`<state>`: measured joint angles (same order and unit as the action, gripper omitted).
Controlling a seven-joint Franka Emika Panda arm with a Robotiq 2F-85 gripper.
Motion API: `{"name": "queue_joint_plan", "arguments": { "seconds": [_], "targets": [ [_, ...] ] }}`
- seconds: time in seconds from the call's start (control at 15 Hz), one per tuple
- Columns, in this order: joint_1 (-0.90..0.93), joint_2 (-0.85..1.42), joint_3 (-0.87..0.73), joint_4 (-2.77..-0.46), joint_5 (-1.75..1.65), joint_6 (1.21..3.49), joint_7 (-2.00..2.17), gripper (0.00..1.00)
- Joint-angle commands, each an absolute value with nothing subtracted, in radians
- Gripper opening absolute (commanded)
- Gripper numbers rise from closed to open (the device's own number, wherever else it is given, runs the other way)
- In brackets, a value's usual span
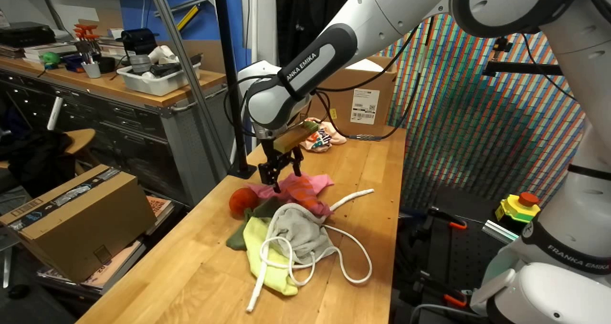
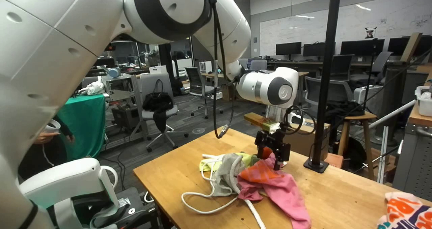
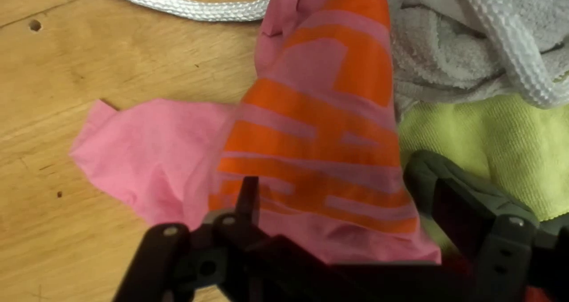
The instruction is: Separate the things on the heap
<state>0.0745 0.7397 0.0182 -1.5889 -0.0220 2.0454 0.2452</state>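
Heap (image 1: 293, 228) is lying as a low mound on the wooden table (image 1: 191, 286), showing in both exterior views. In an exterior view, white rope (image 1: 258, 285) is trailing nearest, one end resting on bare wood, loops crossing yellow-green cloth (image 1: 277, 280) and grey cloth (image 1: 300, 235). Dark green cloth (image 1: 237, 239) is poking out beside the yellow-green. Behind, pink cloth with orange print (image 1: 301, 193) is spreading out; red round lump (image 1: 244, 201) is sitting just beside it. Gripper (image 1: 287, 182) is hanging over the pink, released, jaws standing wide apart; whether they are touching it, cannot tell. Farther off, well apart, peach patterned cloth (image 1: 321, 140) is lying crumpled, cardboard box (image 1: 341, 102) standing behind.
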Motion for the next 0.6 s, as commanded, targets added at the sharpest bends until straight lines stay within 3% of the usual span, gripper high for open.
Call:
{"name": "queue_joint_plan", "arguments": {
  "seconds": [0.0,0.33,0.4,0.47,0.53],
  "targets": [
    [0.069,0.757,0.012,-1.570,0.011,2.030,0.235,1.00],
    [0.065,0.777,0.012,-1.568,0.015,2.029,0.233,1.00],
    [0.065,0.780,0.012,-1.566,0.014,2.028,0.233,0.93],
    [0.070,0.787,0.006,-1.564,0.006,2.034,0.241,0.75],
    [0.071,0.791,0.004,-1.562,0.006,2.034,0.244,0.66]
  ]
}}
